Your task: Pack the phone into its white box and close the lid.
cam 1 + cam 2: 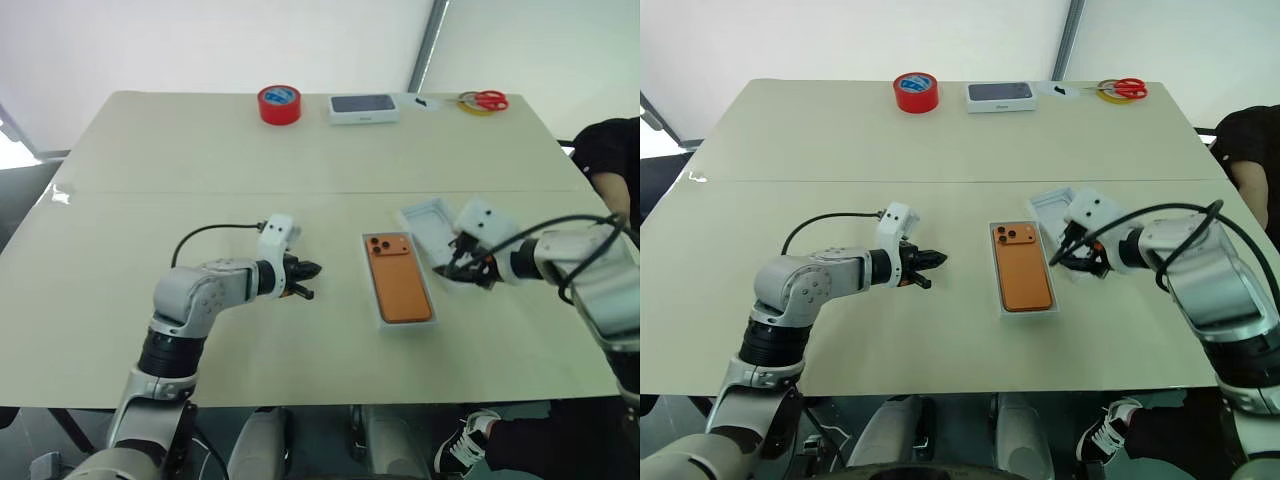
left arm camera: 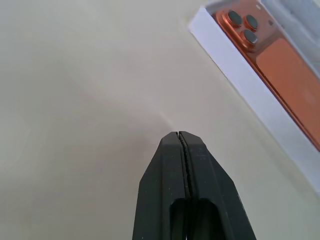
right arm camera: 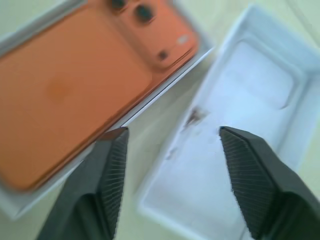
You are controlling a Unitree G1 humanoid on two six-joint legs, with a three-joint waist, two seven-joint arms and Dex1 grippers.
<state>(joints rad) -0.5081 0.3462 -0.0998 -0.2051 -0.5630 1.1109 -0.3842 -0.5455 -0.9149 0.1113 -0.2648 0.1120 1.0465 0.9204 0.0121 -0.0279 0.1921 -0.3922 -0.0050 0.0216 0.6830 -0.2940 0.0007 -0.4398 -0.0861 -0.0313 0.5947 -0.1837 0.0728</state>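
The table carries everything. The white box lies between the two grippers, with the phone seated inside it, lens side up, lenses at the far end. The lid rests open side up just beside the box, right under the right gripper, whose fingers are spread above it, holding nothing. The left gripper, fingers pressed together and empty, points toward the box from near it
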